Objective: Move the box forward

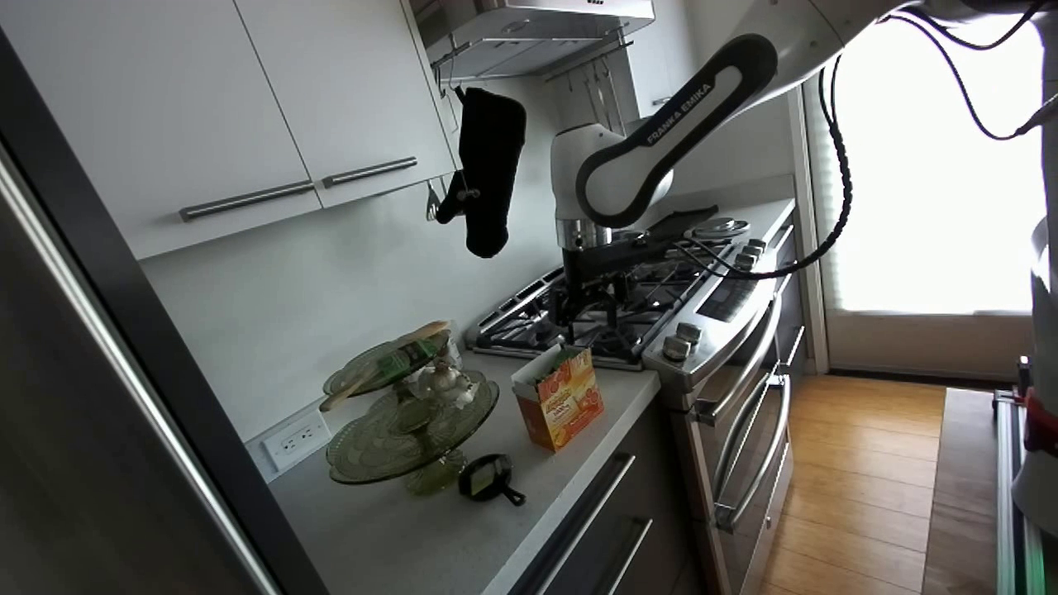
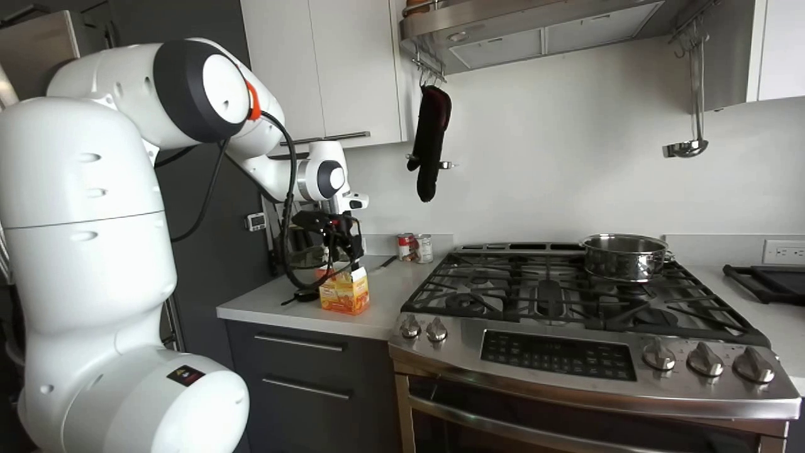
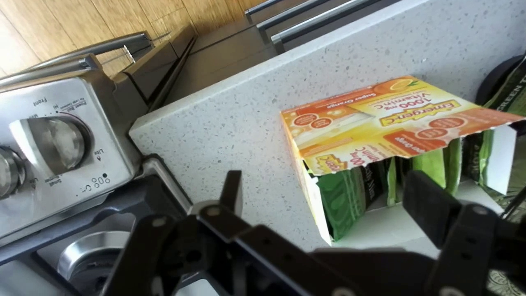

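Note:
The box, an orange-red and yellow carton, stands upright with its top open on the counter between the glass stand and the stove. It shows in both exterior views (image 1: 570,405) (image 2: 344,296) and in the wrist view (image 3: 370,119), where green and black packets are inside. My gripper (image 3: 328,197) is open. In the wrist view one finger is over bare counter beside the box, and the other appears over its open top. In the exterior views the gripper (image 1: 587,318) (image 2: 355,257) is above the box. Whether a finger reaches inside the box I cannot tell.
A tiered green glass stand (image 1: 388,438) and a small black skillet (image 1: 486,478) are beside the box. The gas stove (image 2: 547,296) with a steel pot (image 2: 624,259) adjoins the counter (image 3: 246,119). Two cans (image 2: 415,248) stand at the wall. An oven mitt (image 1: 493,165) hangs above.

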Robot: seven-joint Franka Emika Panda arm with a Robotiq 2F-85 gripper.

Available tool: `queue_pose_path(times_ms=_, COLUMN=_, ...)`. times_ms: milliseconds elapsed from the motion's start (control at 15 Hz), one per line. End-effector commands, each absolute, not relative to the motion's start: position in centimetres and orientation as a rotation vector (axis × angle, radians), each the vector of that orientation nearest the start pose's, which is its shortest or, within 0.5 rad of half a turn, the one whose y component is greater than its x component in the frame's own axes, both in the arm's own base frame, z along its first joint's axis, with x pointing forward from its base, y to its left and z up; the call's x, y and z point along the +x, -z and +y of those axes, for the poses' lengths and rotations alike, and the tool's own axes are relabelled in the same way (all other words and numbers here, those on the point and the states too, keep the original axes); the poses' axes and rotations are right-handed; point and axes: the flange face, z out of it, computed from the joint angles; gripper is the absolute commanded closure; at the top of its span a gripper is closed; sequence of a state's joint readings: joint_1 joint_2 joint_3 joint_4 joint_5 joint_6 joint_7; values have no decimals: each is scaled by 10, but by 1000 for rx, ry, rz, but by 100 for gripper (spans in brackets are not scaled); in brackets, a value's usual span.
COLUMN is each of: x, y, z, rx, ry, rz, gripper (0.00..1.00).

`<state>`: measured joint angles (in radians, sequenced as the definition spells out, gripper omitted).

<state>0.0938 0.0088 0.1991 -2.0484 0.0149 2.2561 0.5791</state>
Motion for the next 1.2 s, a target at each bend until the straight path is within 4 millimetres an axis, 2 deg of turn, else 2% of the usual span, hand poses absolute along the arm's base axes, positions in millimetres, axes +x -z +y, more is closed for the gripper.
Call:
queue_pose_path(times_ms=0, x=564, y=-448, z=165, rx=-3015, ry=292, rz=481, gripper=11)
queue_pose_path(times_ms=67, x=568, y=-447, z=165, rx=-3015, ry=296, rz=484, gripper=16)
queue_pose_path(times_ms=133, x=572, y=-445, z=164, rx=-3020, ry=302, rz=479, gripper=30)
queue_pose_path(times_ms=267, x=579, y=-440, z=165, rx=-3020, ry=310, rz=461, gripper=48)
queue_pose_path(times_ms=533, x=589, y=-430, z=167, rx=-3015, ry=308, rz=443, gripper=65)
queue_pose_path(times_ms=667, x=592, y=-425, z=167, rx=-3022, ry=309, rz=439, gripper=79)
queue_pose_path(times_ms=733, x=594, y=-423, z=166, rx=-3033, ry=312, rz=446, gripper=78)
queue_pose_path(times_ms=867, x=597, y=-419, z=165, rx=-3049, ry=310, rz=440, gripper=95)
queue_pose_path(times_ms=933, x=598, y=-418, z=164, rx=-3051, ry=305, rz=441, gripper=99)
queue_pose_path(times_ms=1000, x=599, y=-419, z=163, rx=-3053, ry=309, rz=443, gripper=97)
queue_pose_path(times_ms=1133, x=599, y=-425, z=160, rx=-3030, ry=298, rz=481, gripper=100)
